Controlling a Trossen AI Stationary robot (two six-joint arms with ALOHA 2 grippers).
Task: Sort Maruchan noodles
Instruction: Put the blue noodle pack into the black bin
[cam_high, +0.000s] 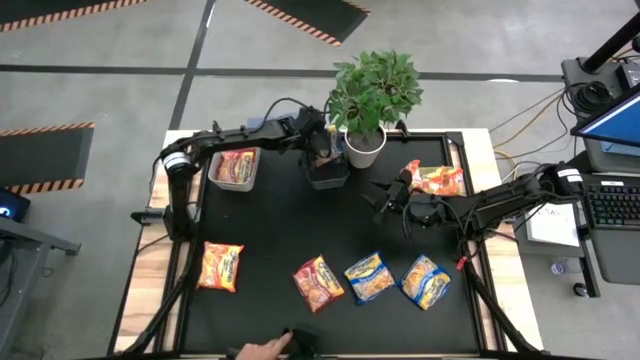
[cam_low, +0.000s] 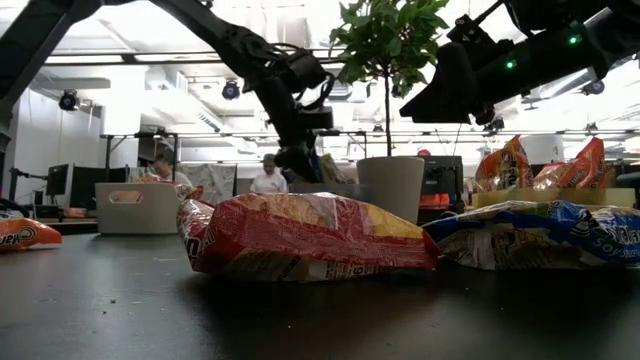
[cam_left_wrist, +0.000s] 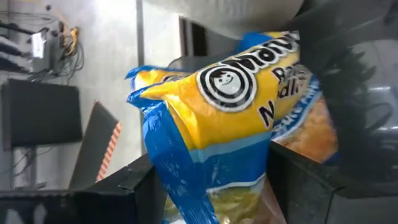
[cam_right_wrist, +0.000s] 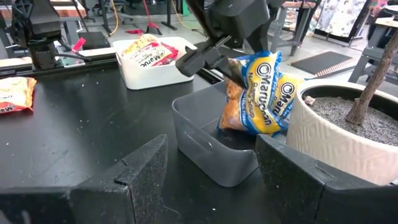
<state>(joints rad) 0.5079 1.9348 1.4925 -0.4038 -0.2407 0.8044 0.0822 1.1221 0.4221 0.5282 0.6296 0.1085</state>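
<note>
On the left we have the white bin (cam_high: 235, 168) with a red packet in it, far-left part of the mat. Next right is the left gripper (cam_high: 322, 146), over the dark bin (cam_high: 328, 173) beside the plant pot (cam_high: 363, 146). A blue-yellow packet (cam_right_wrist: 261, 93) stands on end in that bin, long axis roughly upright, leaning toward the pot. In the right wrist view the left fingers (cam_right_wrist: 199, 59) sit at its upper edge and look closed on it; we judge the grip still holds the packet, but we cannot see for sure whether a pad touches the wrapper.

The relation that counts: the packet is directly under the left gripper and inside the bin walls, so the next move we'd expect is to lower it into the bin and let go, no sideways pull, or the packet tips out.

Along the near row: orange packet (cam_high: 221, 266), red one (cam_high: 318, 283), two blue ones (cam_high: 369, 277) (cam_high: 425, 280). The first two lie nearer the left arm, the blue pair nearer the right.

The right gripper (cam_high: 395, 200) hangs mid-table, fingers apart, empty. Just behind it is the bin (cam_high: 440, 192) with orange packets.

A person's hand (cam_high: 262, 349) shows at the near edge.
</note>
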